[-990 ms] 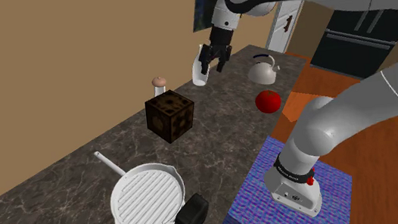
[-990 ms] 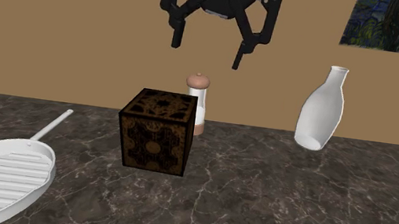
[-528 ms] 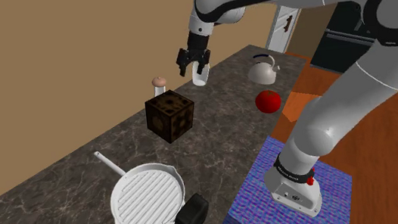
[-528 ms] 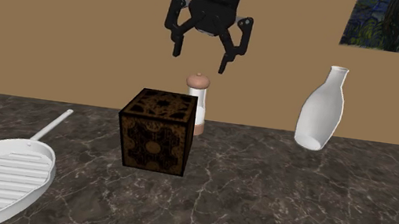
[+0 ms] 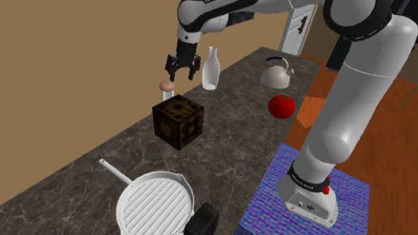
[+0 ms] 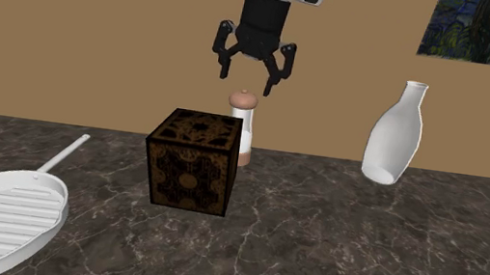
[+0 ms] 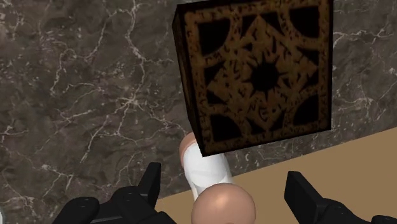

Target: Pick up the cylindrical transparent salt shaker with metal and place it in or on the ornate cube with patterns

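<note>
The gripper point(image 6: 246, 81) has come down and now hangs right above the salt shaker point(image 6: 245, 130), fingers spread apart and empty. The shaker stands on the counter point(image 6: 336, 241) just behind the ornate cube point(image 6: 193, 161), by the far wall. To my eye, only the final drop and the grasp remain.

Shoulder view: high beside the stand point(image 5: 267, 210), looking down along the counter point(image 5: 234, 146). Second exterior view: low, close, facing the wall point(image 6: 101, 35). Wrist view: straight down. All three share the patterned cube point(image 5: 179, 121).
</note>
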{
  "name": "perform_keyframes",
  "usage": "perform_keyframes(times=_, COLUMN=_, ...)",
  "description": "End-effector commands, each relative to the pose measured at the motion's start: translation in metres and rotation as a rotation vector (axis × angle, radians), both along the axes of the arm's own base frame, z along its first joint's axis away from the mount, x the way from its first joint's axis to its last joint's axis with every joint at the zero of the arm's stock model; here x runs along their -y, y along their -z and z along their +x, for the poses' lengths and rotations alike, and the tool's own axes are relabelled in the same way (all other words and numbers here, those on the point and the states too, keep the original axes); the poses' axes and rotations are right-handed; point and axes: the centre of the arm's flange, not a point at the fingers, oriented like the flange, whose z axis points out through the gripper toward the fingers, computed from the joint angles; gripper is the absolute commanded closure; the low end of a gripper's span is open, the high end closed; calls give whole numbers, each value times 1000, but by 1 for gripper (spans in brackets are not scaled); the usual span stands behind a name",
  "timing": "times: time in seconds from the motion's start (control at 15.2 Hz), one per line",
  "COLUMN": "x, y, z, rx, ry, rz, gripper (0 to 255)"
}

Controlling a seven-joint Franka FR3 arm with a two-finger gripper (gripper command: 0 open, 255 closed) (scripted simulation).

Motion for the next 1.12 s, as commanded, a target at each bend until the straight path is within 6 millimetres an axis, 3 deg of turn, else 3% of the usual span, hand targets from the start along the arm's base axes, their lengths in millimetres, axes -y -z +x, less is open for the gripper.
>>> perform_keyframes(times=0.0, x=-2, y=6, z=25, rx=1, ry=15, rz=-1, gripper=0)
perform_keyframes(times=0.2, x=-3, y=20, z=62, rx=1, ry=36, rz=-1, gripper=0)
perform_keyframes(times=0.73, x=-9, y=61, z=67, rx=1, ry=38, rz=-1, gripper=0)
perform_keyframes(times=1.06, x=-9, y=61, z=67, rx=1, ry=38, rz=-1, gripper=0)
